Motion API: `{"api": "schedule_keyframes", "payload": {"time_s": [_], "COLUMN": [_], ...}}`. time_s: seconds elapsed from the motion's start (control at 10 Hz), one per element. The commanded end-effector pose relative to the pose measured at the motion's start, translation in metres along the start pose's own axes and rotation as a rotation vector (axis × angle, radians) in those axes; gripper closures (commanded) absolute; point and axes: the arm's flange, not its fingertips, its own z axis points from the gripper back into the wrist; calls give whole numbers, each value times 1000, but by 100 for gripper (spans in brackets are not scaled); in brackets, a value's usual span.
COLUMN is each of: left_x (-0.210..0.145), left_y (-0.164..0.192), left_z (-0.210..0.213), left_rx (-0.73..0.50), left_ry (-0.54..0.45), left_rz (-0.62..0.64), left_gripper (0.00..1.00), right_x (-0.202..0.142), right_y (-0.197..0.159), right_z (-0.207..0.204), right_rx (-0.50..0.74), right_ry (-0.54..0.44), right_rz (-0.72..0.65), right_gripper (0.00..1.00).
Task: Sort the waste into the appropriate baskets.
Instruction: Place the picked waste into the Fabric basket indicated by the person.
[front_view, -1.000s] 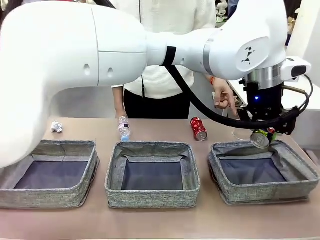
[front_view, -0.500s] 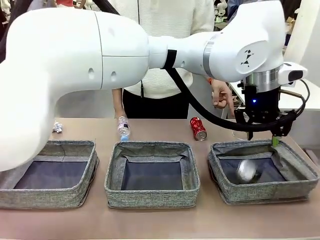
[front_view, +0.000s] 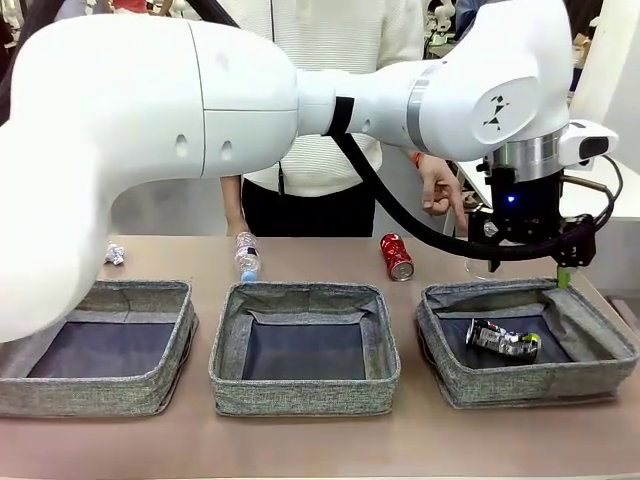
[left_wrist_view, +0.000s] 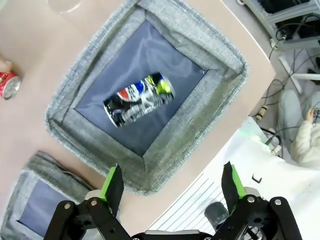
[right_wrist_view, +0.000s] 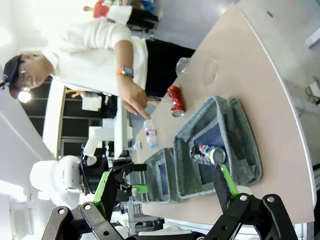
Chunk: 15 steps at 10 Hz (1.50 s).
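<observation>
The crushed black-white can (front_view: 503, 340) lies on its side on the floor of the right basket (front_view: 530, 388). My left gripper (front_view: 540, 268) hangs open just above that basket's far edge, nothing between its fingers. From the left wrist view the can (left_wrist_view: 138, 99) sits well below the open left gripper (left_wrist_view: 171, 182), inside the basket (left_wrist_view: 215, 85). Behind the baskets lie a red can (front_view: 397, 257), a clear bottle (front_view: 247, 256) and a paper ball (front_view: 115, 254). A clear cup (left_wrist_view: 65, 4) lies near the red can (left_wrist_view: 9, 84). My right gripper (right_wrist_view: 164, 185) is open and holds nothing.
The left basket (front_view: 100, 388) and middle basket (front_view: 305, 395) hold nothing. A person stands at the far side, one hand (front_view: 440, 195) pointing down near the red can. My left arm spans the table above the baskets.
The left gripper opened and let go of the crushed can, which fell into the right basket and came to rest on its floor. The gripper stayed at the same height.
</observation>
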Motion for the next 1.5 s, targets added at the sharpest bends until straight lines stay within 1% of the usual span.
{"api": "schedule_keyframes", "payload": {"time_s": [0.0, 0.1, 0.2, 0.3, 0.4, 0.6, 0.7, 0.8, 0.9, 1.0, 1.1, 1.2, 1.3, 1.4], "left_x": [-1, -15, -38, -68, -105, -192, -231, -269, -314, -353, -388, -422, -462, -496], "left_y": [2, 9, 22, 40, 63, 128, 162, 198, 238, 270, 296, 320, 340, 350], "left_z": [13, 34, 60, 88, 113, 157, 173, 186, 200, 213, 225, 233, 238, 240], "left_rx": [-10, -43, -65, -92, -88, -137, -241, -339, -408, -489, -556, -685, -776, -866], "left_ry": [12, 11, -19, -29, -12, 15, -12, -69, -123, -150, -151, -170, -177, -218], "left_rz": [12, 30, 65, 104, 162, 351, 422, 495, 605, 690, 732, 716, 731, 726], "left_gripper": [0, 0, 0, 0, 0, 0, 0, 0, 0, 0, 0, 0, 0, 0], "right_x": [0, -2, -4, -7, -14, -40, -58, -74, -88, -98, -106, -114, -121, -123], "right_y": [0, 1, 7, 15, 25, 51, 62, 71, 87, 100, 113, 125, 134, 137], "right_z": [0, -10, -27, -48, -73, -137, -170, -194, -212, -221, -228, -237, -248, -257], "right_rx": [0, -32, -27, -23, -11, 27, 51, 39, 132, 132, 141, 144, 123, 102], "right_ry": [0, 51, 91, 140, 198, 368, 453, 497, 577, 592, 608, 609, 618, 629], "right_rz": [0, 20, 31, 51, 65, 100, 105, 108, 47, 33, 1, -45, -62, -83], "right_gripper": [0, 0, 0, 0, 0, 0, 0, 0, 0, 0, 0, 0, 0, 0]}}
